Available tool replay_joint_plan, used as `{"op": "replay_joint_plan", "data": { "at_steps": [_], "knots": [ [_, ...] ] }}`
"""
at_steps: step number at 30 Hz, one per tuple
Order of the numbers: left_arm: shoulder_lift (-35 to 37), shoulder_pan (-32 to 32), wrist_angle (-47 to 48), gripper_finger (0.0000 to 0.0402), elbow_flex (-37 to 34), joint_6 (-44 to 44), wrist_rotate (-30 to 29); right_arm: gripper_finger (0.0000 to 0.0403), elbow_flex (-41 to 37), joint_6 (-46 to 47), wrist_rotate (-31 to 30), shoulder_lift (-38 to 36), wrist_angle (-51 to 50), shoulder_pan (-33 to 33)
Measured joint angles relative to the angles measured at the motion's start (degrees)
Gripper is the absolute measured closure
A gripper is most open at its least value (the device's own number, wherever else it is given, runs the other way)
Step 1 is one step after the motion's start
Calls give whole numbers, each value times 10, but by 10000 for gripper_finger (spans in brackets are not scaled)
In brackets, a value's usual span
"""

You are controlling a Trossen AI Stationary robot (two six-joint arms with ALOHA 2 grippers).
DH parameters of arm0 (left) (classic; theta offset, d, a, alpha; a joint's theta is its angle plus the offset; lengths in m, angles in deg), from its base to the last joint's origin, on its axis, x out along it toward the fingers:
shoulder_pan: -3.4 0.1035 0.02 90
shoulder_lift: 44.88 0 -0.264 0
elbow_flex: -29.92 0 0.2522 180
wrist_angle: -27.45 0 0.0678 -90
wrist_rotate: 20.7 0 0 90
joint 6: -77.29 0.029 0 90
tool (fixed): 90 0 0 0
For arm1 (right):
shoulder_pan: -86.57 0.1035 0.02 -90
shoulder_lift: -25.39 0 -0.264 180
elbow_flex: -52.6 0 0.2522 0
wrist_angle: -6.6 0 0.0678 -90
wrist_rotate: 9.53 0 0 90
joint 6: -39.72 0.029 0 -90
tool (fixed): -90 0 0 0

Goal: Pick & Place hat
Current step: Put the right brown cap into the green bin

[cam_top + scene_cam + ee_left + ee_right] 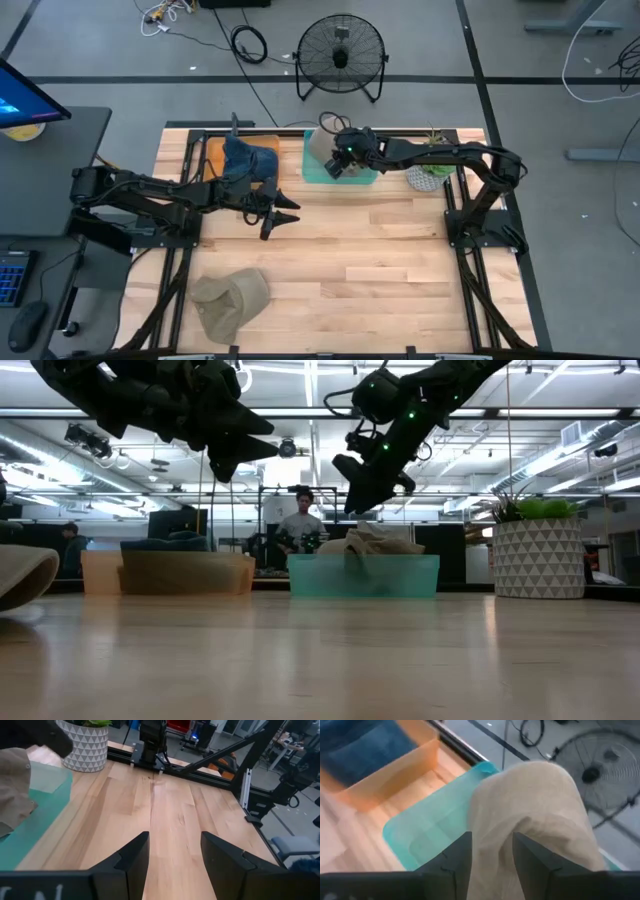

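Note:
A beige hat (535, 805) lies heaped in the teal bin (312, 172) at the table's far middle, its crown rising above the rim (370, 542). My right gripper (492, 837) is open and hovers just above it (360, 500), clear of the cloth. A blue hat (245, 158) sits in the orange bin (213, 155) to the left. An olive hat (230, 297) rests on the table near its near-left corner. My left gripper (285, 212) is open and empty, raised above the bare wood at mid-table (175, 840).
A potted plant in a white patterned pot (430, 178) stands right of the teal bin. A floor fan (342, 55) stands beyond the far edge. A person (300, 525) sits in the room behind. Bare wood spreads across the middle and the near right.

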Motion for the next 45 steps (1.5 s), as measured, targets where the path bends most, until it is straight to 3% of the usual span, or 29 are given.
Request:
{"op": "replay_joint_plan", "data": {
  "at_steps": [5, 12, 16, 18, 20, 35, 40, 45],
  "knots": [
    [0, 0, -3, 220, 0, 2, -12, 260, 0, 84, -25, 33, -4, -1],
    [0, 0, -9, 220, 0, 2, -16, 268, 0, 75, -25, 91, 53, -3],
    [0, 0, -9, 220, 0, 2, -16, 323, 0, 58, -26, 96, 40, -5],
    [0, 0, -9, 220, 0, 2, -16, 370, 0, 29, -34, 96, 37, -5],
    [0, 0, -9, 220, 0, 3, -16, 391, 0, -16, -40, 96, 35, -5],
    [0, 0, -9, 220, 0, 2, -17, 400, 0, -255, -65, 27, 12, 14],
    [0, 0, -9, 220, 0, 1, -17, 401, 0, -255, -61, 45, -19, 13],
    [0, 0, -9, 220, 0, 1, -17, 401, -17, -249, 4, 53, -23, 13]
  ]
}}
